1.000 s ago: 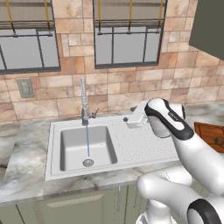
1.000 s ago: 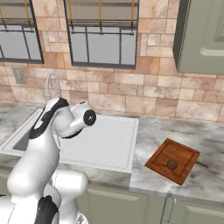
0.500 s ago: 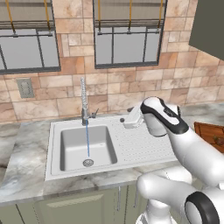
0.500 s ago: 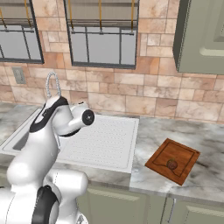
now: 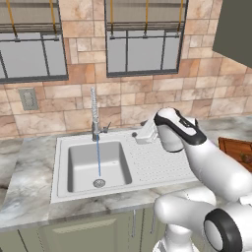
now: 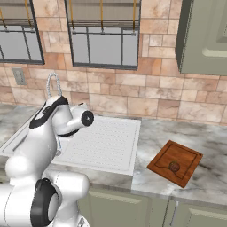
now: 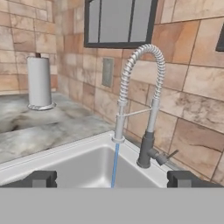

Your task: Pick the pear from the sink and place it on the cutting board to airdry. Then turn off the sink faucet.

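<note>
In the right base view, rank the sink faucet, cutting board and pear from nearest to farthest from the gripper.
1. sink faucet: just behind the arm, left, closest to the gripper.
2. cutting board: far right on the counter.
3. pear: lying on that board; too close to the board to rank apart.

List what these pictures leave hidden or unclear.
- Cutting board: cut off by the right edge of the left base view; the arm hides its near part.
- Pear: on the board in the right base view, too small for detail.
- Faucet: the arm hides its base and lever in the right base view.
- Sink: its basin floor and drain lie below the hand view's bottom edge.
</note>
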Controlling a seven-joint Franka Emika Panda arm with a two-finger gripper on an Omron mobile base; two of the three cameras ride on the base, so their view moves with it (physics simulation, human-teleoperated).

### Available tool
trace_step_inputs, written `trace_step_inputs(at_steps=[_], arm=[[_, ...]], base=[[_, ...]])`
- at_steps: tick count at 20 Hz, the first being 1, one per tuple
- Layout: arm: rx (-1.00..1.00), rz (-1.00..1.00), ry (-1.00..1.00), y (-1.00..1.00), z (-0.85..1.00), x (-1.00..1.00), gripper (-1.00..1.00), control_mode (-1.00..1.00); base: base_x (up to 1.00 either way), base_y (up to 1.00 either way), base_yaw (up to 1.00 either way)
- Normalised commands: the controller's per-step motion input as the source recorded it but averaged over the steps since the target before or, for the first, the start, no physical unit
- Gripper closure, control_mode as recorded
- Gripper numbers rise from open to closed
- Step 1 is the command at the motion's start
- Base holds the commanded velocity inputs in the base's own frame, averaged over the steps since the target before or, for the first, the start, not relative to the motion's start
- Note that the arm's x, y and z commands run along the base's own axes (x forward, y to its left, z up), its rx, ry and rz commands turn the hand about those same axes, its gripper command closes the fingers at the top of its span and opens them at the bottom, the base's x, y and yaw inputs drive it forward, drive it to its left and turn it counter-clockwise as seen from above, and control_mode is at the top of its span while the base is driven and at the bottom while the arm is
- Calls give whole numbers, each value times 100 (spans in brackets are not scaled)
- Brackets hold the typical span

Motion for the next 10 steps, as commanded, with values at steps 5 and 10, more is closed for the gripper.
trace_step_inputs(at_steps=[5,10], arm=[[0,-1,0,9,-6,15,-100,-100],[0,0,0,1,-9,17,-100,-100]], base=[[0,0,0],[0,0,0]])
